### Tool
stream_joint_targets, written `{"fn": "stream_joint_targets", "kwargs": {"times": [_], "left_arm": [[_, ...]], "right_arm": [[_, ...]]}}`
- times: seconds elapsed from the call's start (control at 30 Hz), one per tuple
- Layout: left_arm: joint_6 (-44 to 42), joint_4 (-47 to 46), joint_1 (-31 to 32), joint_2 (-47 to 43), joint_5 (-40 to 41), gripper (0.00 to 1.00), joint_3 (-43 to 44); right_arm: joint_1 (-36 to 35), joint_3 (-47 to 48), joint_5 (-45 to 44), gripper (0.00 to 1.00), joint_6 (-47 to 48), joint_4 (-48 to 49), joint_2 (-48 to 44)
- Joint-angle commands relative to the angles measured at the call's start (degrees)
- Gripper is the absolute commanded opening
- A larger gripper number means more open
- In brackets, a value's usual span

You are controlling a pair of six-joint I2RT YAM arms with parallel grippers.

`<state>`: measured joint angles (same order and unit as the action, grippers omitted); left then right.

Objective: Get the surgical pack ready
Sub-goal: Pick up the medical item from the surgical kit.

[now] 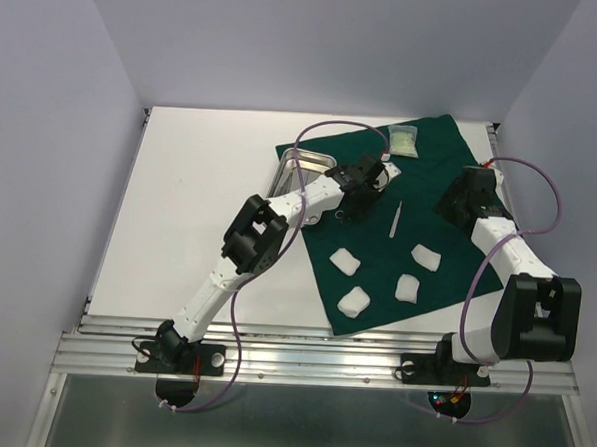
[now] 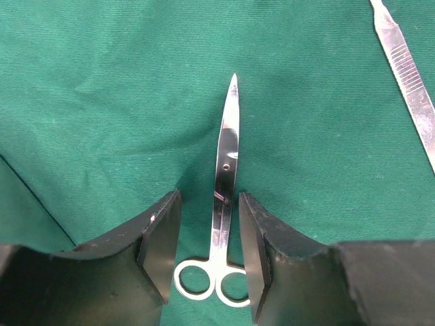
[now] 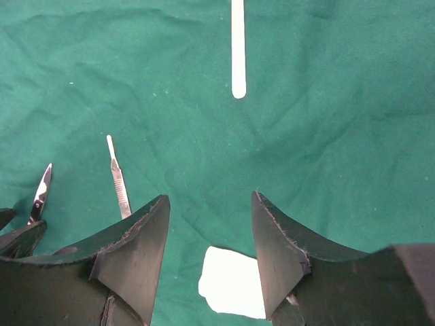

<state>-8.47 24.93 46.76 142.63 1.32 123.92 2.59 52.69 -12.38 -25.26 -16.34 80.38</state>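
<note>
So the left gripper (image 2: 209, 224) is sitting low over the scissors (image 2: 228, 176), jaws apart with one finger on each side of the shanks, just above the finger rings. There's green showing on one side. The other pad is right up against the steel, and I honestly can't tell if it's touching. Not clamped either way. The scissors lie flat on the green cloth (image 1: 452, 161), closed, tips pointing away from the gripper, with a thin metal handle (image 2: 408, 75) lying off to the side.

The right gripper (image 3: 211, 217) is open too, holding nothing, hanging over a gauze pad (image 3: 231, 282). The tray (image 1: 291, 168) is at the cloth's left edge and the packet (image 1: 403, 141) is at the far side.
</note>
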Motion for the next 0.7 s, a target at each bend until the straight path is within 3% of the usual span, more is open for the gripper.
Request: {"fn": "stream_joint_targets", "kwargs": {"times": [0.0, 0.3, 0.57, 0.67], "left_arm": [[-0.23, 0.82, -0.09, 1.6, 0.08, 0.49, 3.08], [0.65, 2.14, -0.44, 3.1, -1.06, 0.21, 3.79], [1.61, -0.66, -0.36, -5.86, -2.38, 0.01, 1.77], [1.88, -1.37, -0.44, -9.73, -1.94, 0.0, 0.36]], "right_arm": [[0.13, 0.66, -0.01, 0.57, 0.47, 0.43, -2.07], [0.13, 1.02, -0.01, 0.57, 0.29, 0.25, -2.42], [0.13, 1.1, -0.1, 0.57, 0.47, 0.08, -2.6], [0.13, 1.19, -0.27, 0.57, 0.47, -0.1, -2.77]]}}
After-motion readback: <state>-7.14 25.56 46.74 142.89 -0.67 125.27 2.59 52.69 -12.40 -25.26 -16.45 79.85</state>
